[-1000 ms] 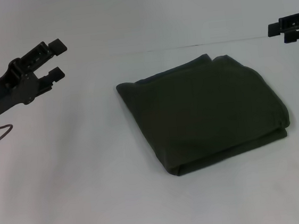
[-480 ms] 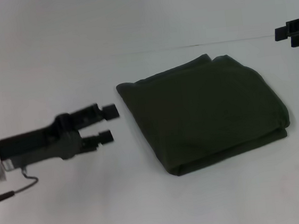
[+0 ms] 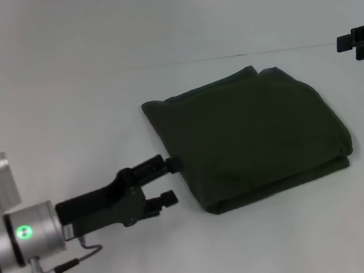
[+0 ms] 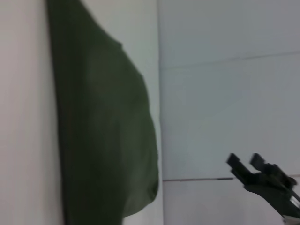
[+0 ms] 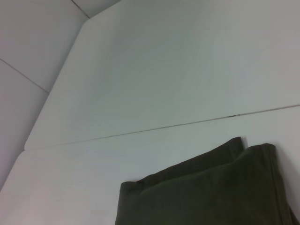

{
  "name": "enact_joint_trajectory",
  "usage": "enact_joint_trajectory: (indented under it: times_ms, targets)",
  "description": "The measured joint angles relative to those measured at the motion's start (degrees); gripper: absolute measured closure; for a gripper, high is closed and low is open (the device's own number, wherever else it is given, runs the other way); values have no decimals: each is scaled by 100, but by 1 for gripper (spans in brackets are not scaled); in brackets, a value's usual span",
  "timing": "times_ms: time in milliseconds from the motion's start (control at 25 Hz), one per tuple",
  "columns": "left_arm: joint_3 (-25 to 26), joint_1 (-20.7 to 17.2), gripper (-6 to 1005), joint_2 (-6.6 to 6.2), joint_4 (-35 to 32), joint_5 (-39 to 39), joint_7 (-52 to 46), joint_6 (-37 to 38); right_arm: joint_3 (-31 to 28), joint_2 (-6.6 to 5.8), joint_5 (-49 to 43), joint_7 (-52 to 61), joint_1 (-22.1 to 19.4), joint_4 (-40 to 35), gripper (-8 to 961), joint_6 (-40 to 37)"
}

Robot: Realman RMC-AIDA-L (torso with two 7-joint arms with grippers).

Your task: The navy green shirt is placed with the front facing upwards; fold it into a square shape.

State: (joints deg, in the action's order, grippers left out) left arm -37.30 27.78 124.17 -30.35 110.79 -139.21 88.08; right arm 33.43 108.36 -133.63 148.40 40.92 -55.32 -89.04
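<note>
The navy green shirt lies folded into a thick, roughly square bundle on the white table, plain side up with no print showing. It also shows in the left wrist view and the right wrist view. My left gripper is low over the table at the shirt's near left edge, fingers open, the upper fingertip at the cloth's border and nothing held. My right gripper hovers at the far right, above and beyond the shirt, and it also appears in the left wrist view with its fingers apart.
The white table runs wide around the bundle, with a thin seam line across its far side. A cable hangs under my left wrist.
My left arm swung down from the upper left and forward to the shirt's near left edge, staying open. The right gripper drifted slightly right. The shirt has not moved.
</note>
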Motion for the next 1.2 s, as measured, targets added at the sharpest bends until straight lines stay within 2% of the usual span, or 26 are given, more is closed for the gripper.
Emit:
enact_joint_trajectory:
  times_ms: [200,360,560,1040,1200]
  targets:
    - [-7,337,50,3,875,0,383,-513,-3,0,5,7,-3,5,324,-14]
    - [-15,507,50,5,1178,-5,572,-1009,-3,6,13,-3,-7,9,324,-38]
    - [-15,661,50,17,1418,-8,752,-1442,-4,9,13,-8,-9,21,324,-42]
    - [-14,823,50,29,1791,6,897,-1869,-80,2,12,21,-24,22,325,-71]
    - [-14,998,50,36,2006,15,1001,-2117,-82,0,13,23,-23,22,325,-72]
